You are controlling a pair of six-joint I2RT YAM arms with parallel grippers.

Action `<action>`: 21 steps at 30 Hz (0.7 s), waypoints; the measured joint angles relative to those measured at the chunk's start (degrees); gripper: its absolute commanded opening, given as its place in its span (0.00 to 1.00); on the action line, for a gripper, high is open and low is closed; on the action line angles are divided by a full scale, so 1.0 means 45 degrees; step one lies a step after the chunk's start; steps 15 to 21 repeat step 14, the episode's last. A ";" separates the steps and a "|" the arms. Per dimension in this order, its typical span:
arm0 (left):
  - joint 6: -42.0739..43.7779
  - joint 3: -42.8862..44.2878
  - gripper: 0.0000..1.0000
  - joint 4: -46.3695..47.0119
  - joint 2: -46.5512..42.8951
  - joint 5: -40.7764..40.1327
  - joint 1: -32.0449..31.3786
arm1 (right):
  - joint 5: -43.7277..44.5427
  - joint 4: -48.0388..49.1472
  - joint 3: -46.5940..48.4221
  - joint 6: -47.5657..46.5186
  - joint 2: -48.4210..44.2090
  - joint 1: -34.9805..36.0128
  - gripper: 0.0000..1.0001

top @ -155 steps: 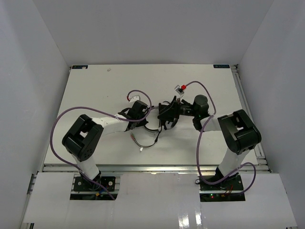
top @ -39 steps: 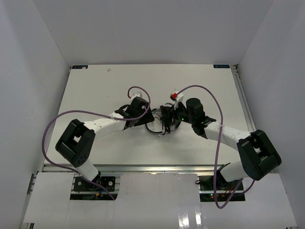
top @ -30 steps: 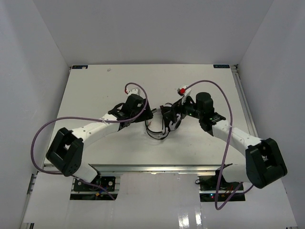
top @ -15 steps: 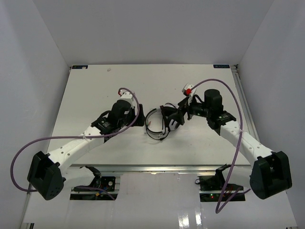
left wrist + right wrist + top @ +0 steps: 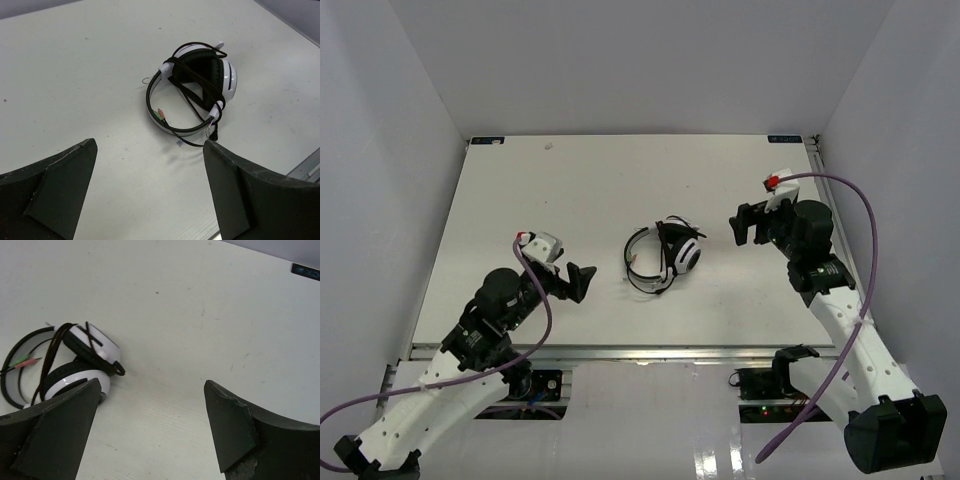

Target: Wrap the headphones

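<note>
The headphones lie alone on the white table, earcups folded together and the thin black cord looped around the headband. In the left wrist view the headphones are ahead of my open left gripper, with the cord's coloured ends near the band. My left gripper is apart from them, to their left and nearer the front. My right gripper stands open to their right, nothing between its fingers. The right wrist view shows the headphones at the left, beyond the gripper.
The white table has grey walls at the back and both sides. A metal rail runs along its front edge. Purple robot cables loop off both arms.
Both arms have drawn back from the headphones, the left toward the front left, the right to the right. The left gripper has opened wide; the headphones now lie free.
</note>
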 measured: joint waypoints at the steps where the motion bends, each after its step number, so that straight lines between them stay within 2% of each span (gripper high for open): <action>1: 0.0020 -0.0105 0.98 0.0036 -0.0419 -0.0020 0.0000 | 0.0336 0.0026 -0.0227 0.0046 -0.0195 -0.0185 0.90; 8: 0.0022 -0.0638 0.98 0.0273 -0.2770 -0.0161 0.0000 | 0.1456 -0.0212 -0.2181 0.0497 -0.1399 -0.1933 0.90; 14: 0.0022 -0.0773 0.98 0.0332 -0.2704 -0.0080 0.0000 | 0.0735 -0.0287 -0.3086 0.1094 -0.1962 -0.3484 0.90; 21: 0.0022 -0.0773 0.98 0.0332 -0.2704 -0.0080 0.0000 | 0.0735 -0.0287 -0.3086 0.1094 -0.1962 -0.3484 0.90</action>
